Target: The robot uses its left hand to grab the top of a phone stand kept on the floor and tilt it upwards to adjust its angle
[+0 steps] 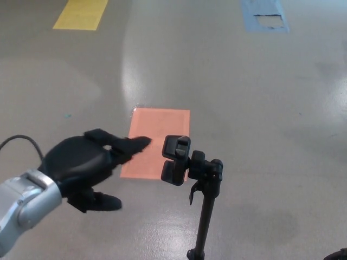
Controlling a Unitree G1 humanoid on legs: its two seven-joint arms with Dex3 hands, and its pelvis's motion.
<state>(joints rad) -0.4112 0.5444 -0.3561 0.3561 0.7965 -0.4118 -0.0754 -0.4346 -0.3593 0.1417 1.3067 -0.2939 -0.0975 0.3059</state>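
A black phone stand [205, 211] rises on a thin pole from the grey floor at the lower middle. Its clamp head [176, 160] sits at the top, empty and facing left. My left hand [87, 165] hovers to the left of the clamp, open, fingers spread and pointing toward it. A small gap separates the fingertips [142, 143] from the clamp, and the hand holds nothing. A bit of my right hand shows at the bottom right corner.
An orange rectangle [154, 142] is taped on the floor behind the hand and clamp. A yellow patch [81, 13] lies at the far left and a blue one [264, 15] at the far right. A black cable [16, 142] loops off my left wrist.
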